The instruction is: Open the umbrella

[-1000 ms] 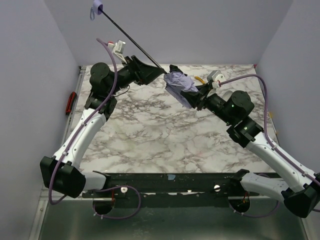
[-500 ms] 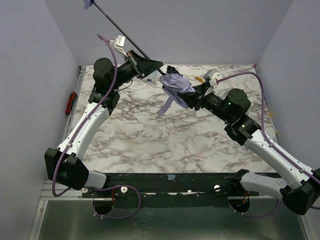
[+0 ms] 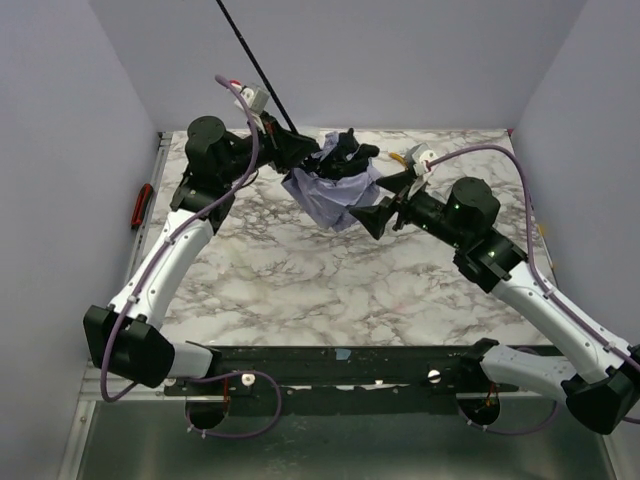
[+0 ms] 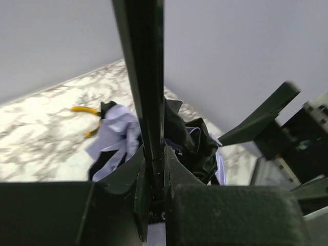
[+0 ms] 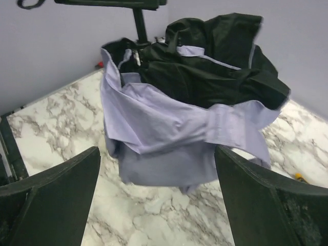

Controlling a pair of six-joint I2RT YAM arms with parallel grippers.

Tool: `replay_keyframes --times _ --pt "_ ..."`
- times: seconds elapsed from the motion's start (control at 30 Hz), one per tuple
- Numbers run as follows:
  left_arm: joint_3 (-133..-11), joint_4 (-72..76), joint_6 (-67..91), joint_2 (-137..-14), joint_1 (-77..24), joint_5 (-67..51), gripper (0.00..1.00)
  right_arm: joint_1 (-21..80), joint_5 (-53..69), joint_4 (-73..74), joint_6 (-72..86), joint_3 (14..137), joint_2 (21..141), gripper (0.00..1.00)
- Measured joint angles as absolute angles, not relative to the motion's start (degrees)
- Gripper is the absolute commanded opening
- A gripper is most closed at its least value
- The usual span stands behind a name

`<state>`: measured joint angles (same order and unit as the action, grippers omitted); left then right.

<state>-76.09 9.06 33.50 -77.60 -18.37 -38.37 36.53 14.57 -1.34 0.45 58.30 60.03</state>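
**Umbrella gripped by its shaft, canopy still bunched**

Top external view: the left fingers (image 3: 297, 150) are clamped on the thin black shaft (image 3: 255, 62) of the umbrella (image 3: 335, 190), just left of the canopy (image 3: 325, 200). From the canopy the shaft slants up and leftward, out past the top edge of the view. The canopy hangs as a crumpled bundle over the marble surface (image 3: 300, 285), lavender below with black folds on top. The right fingers (image 3: 375, 218) stand apart just right of the canopy. Whether they touch the fabric cannot be told. Yellow-handled pliers (image 3: 401, 157) lie on the surface behind and to the right of the canopy, mostly hidden.

Left wrist view: the left fingers (image 4: 179, 177) press together on the shaft (image 4: 143, 77), which fills the middle of the view. The canopy (image 4: 119, 134) sits just past them, lavender on its left and black on its right. The pliers (image 4: 84, 109) lie to the left of it.

Right wrist view: the right fingers (image 5: 54, 184) are spread wide, and the canopy (image 5: 169, 128) hangs between and beyond their tips. Black lining spills over the top of the canopy, and the shaft (image 5: 139, 24) rises from there.
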Motion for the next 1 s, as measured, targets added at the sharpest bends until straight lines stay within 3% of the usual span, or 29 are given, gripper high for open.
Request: replay_keyframes --times 0.3,0.57,0.87,1.0 --pt "-70.91 1.83 2.52 -73.28 -20.58 -30.09 0.0 26.04 13.74 9.78 4.58 59.94 60.12 0.95" --pt "-63.05 -2.57 -9.96 -67.94 -40.03 -32.05 0.0 17.76 13.74 13.39 10.11 59.94 61.23 0.96" --pt "-70.63 -4.38 -12.32 -72.71 -24.67 -26.09 0.0 17.39 14.74 14.72 10.5 59.94 60.8 0.96" --pt "-71.02 -5.96 -13.43 -73.17 -28.4 -24.64 0.0 17.28 16.58 14.72 10.44 59.99 60.86 0.96"
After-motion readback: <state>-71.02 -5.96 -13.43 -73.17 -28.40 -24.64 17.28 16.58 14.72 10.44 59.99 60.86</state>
